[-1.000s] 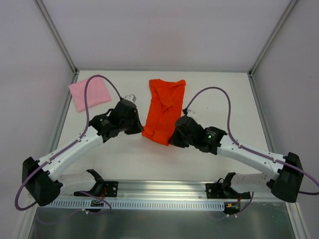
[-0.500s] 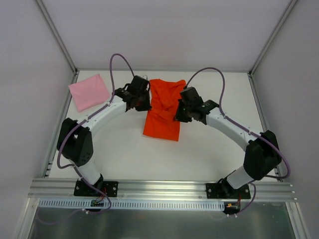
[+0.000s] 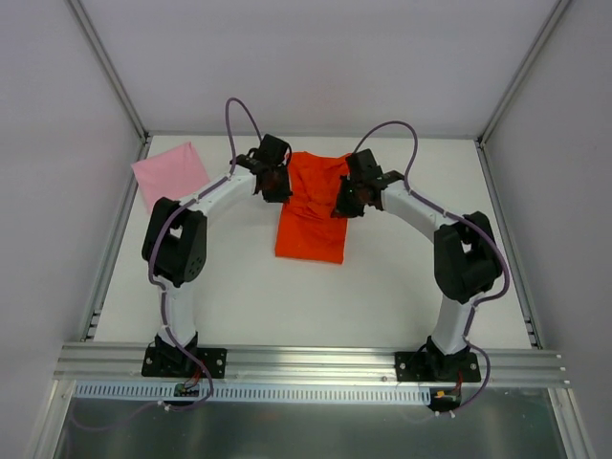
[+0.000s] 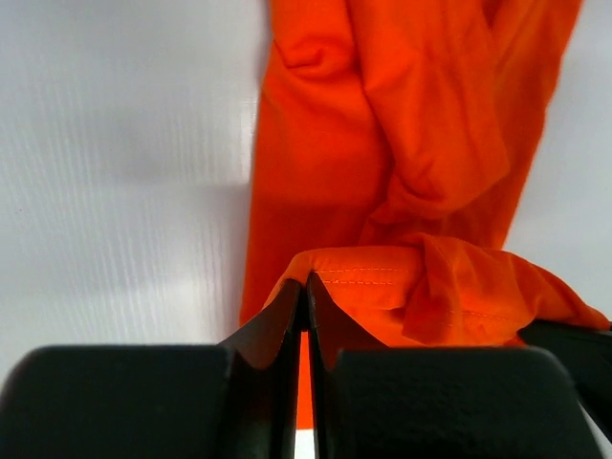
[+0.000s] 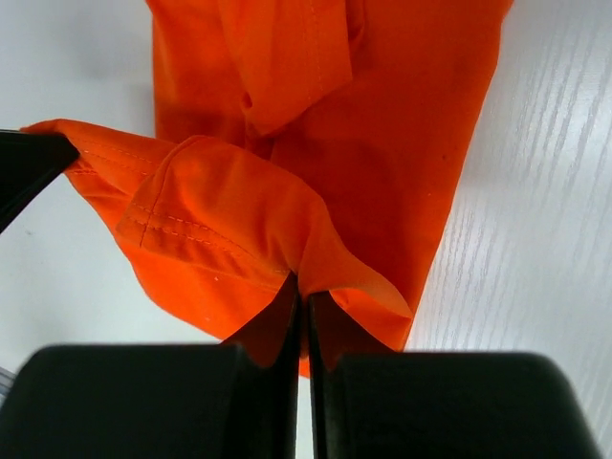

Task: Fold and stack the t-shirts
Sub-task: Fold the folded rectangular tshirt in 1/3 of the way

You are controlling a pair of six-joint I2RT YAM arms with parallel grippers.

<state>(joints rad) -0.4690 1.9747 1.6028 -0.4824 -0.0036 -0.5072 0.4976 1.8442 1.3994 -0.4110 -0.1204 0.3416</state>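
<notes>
The orange-red t-shirt [image 3: 312, 215] lies lengthwise on the white table, its near part flat and its far part bunched. My left gripper [image 3: 279, 182] is shut on the stitched hem [image 4: 363, 277] at the shirt's left side. My right gripper [image 3: 344, 198] is shut on a fold of the same hem [image 5: 316, 258] at its right side. Both hold the cloth lifted over the rest of the shirt. The pink t-shirt [image 3: 170, 175] lies as a small folded square at the far left, apart from both grippers.
Both arms reach far out over the white table [image 3: 411, 277]. The metal frame rails [image 3: 120, 229] border the left and right sides. The arm bases sit on the front rail [image 3: 306, 359].
Both grippers have carried the shirt's near hem away from the bases toward the far end, folding it over. The arms are stretched out much further now. The pink shirt has not moved.
</notes>
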